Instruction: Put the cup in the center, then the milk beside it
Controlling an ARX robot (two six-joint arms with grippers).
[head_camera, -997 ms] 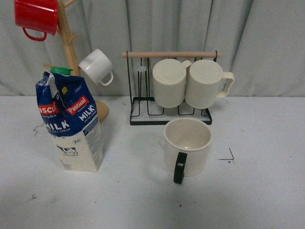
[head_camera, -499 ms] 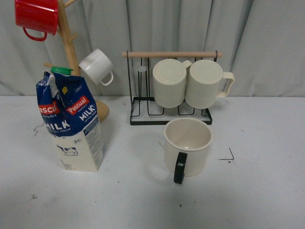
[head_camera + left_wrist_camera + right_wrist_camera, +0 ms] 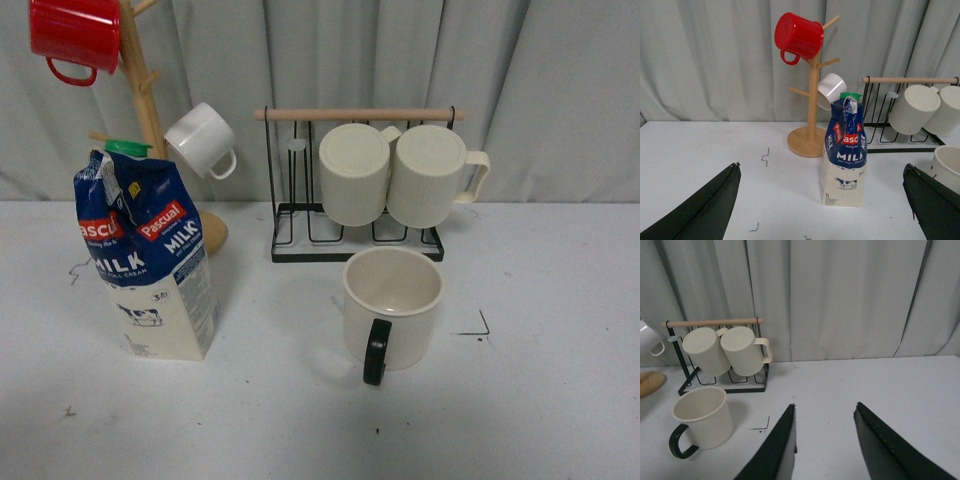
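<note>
Milk (image 3: 844, 167) ahead of spread left hand (image 3: 821, 167), cup (image 3: 402, 340) untouched

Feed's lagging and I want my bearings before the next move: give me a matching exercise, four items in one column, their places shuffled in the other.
Items:
1. cup
2. milk
3. red mug
4. small white cup

Places:
A. hung low on the tree
B. on the table, before the rack
C. hung high on the tree
D. on the table, by the tree's base

Pairs: 1-B, 2-D, 3-C, 4-A.
</note>
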